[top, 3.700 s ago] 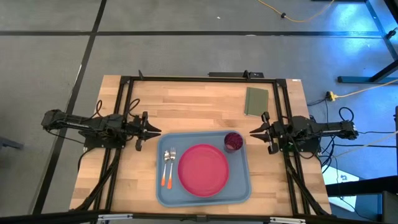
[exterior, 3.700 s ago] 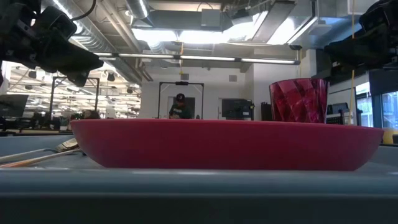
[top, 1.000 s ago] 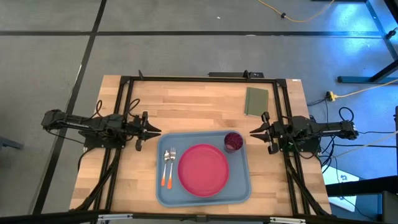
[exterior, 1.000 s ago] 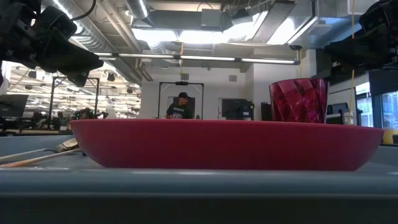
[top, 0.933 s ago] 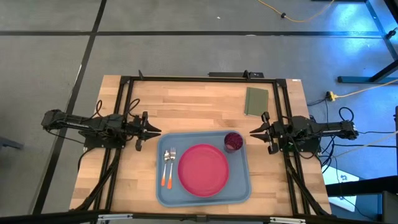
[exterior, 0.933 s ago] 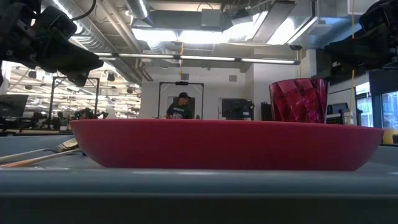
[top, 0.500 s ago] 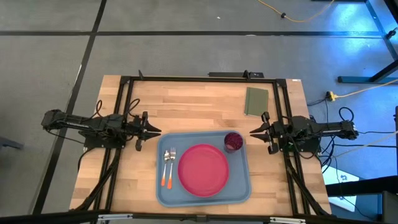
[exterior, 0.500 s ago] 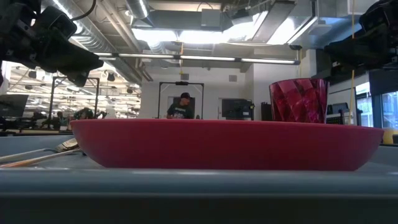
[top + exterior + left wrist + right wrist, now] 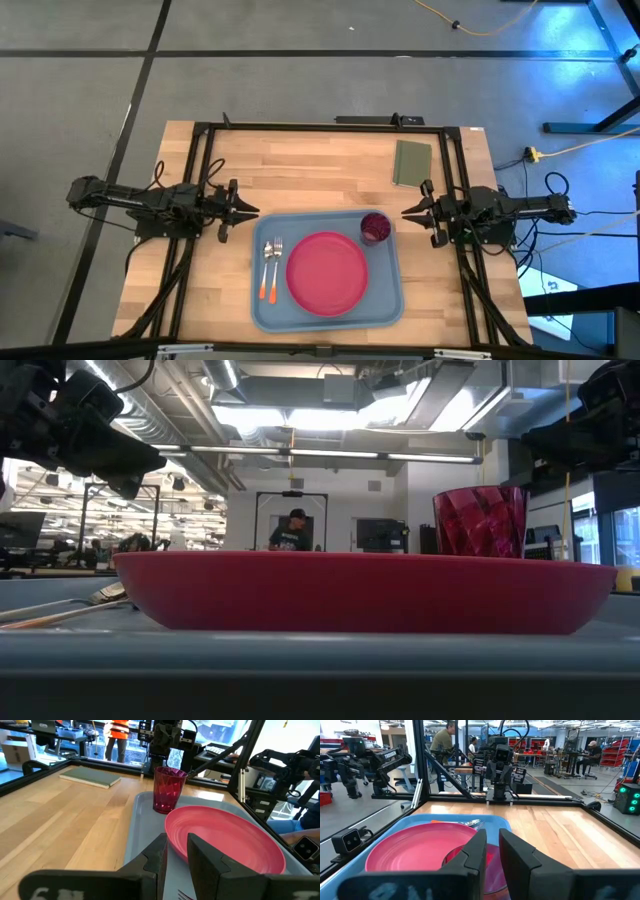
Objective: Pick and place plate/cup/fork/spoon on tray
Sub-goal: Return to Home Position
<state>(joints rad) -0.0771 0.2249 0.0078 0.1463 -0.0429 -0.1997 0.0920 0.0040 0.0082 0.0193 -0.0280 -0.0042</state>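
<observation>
Plate [image 9: 327, 272], cup [image 9: 375, 227] on tray [image 9: 390, 300], no readable labels, left tool [image 9: 245, 210] and right tool [image 9: 412, 211] narrow, empty

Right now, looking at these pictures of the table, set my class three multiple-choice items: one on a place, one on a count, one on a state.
1. Where does the cup stand?
A. On the green pad
B. In the tray's far right corner
C. On the bare wood

2. How many orange-tipped utensils lie beside the plate?
A. One
B. Two
C. Four

3. What does the left gripper hold?
A. The plate
B. The cup
C. Nothing

Answers:
1 B: the high view shows it inside the rim, beyond the plate.
2 B: the fork and the spoon lie side by side.
3 C: it hangs short of the tray, nothing between its fingers.
</observation>
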